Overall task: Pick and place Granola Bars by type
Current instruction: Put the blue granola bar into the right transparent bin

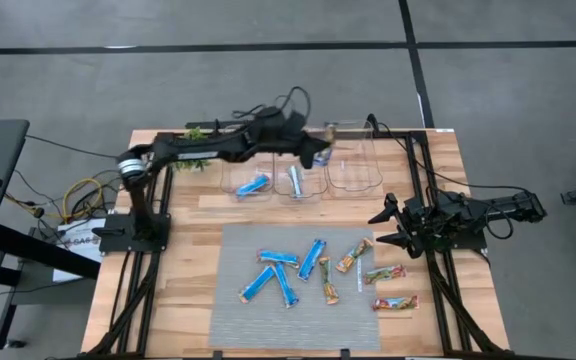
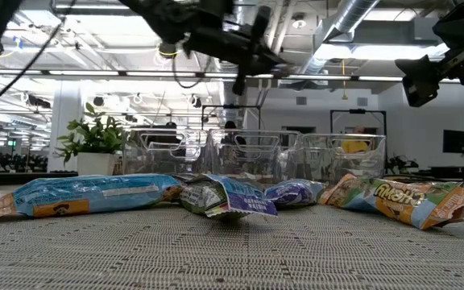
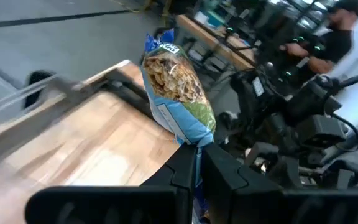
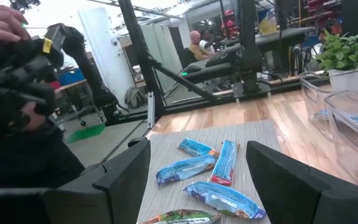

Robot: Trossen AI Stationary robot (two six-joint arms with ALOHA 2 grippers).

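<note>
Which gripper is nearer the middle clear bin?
Left. The left gripper, shut on a tan-and-blue bar, hovers at the middle bin's far edge. The right gripper, open, waits off to the side by the mat's right edge, clearly farther.

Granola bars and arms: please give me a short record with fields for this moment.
left tool: raised over the clear plastic bins, shut on a tan-and-blue granola bar
right tool: open, empty, waiting at the mat's right edge
bins: one blue bar in the left bin, one in the middle bin
grey woven mat: blue bars left, tan bars right
</note>
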